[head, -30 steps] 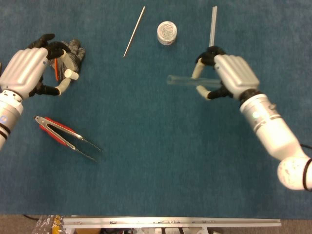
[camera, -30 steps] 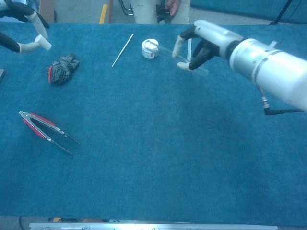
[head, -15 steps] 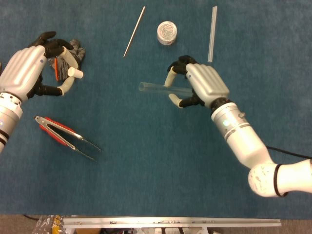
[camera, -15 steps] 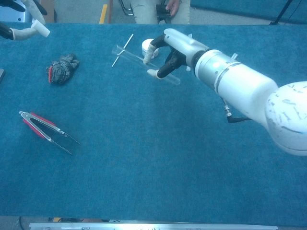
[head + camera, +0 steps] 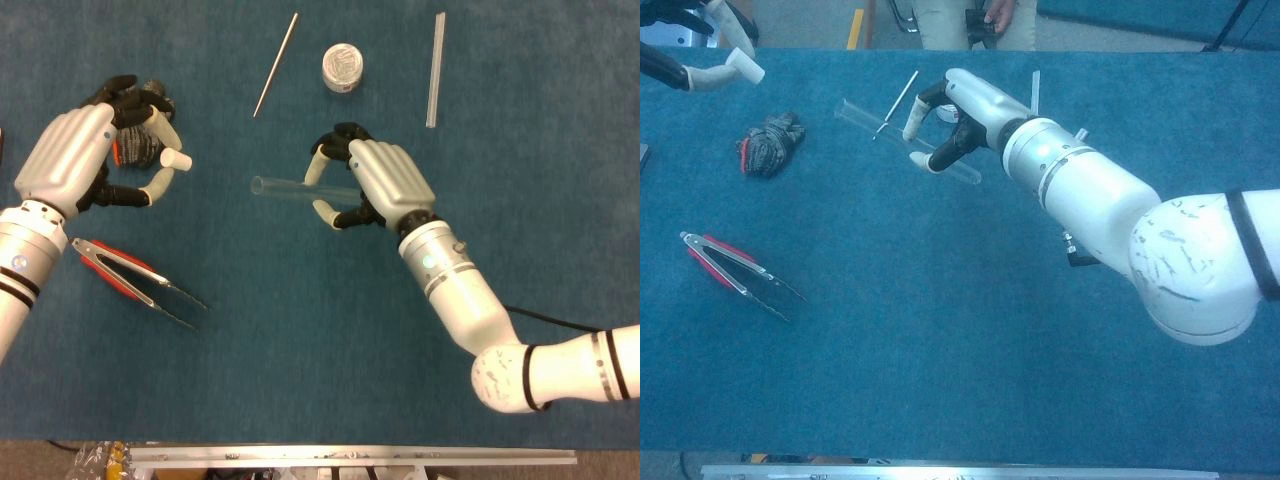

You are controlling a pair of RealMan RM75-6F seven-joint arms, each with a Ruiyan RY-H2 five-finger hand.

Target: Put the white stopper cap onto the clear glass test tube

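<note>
Blue felt covers the whole table, and a person's legs show beyond its far edge in the chest view; the right arm, white and thick, reaches in across the cloth; its right hand grasps the clear glass test tube, which lies roughly level above the felt with its open end pointing toward the other hand; the left hand is raised over the left side of the table and pinches the white stopper cap between thumb and finger, the cap pointing at the tube's mouth with a clear gap between them; behind that hand a crumpled grey and red glove lies on the cloth; nearer the front, red-handled metal tongs lie slantwise; at the far side sit a long clear rod, a thin metal rod, and between them a small round white jar.
</note>
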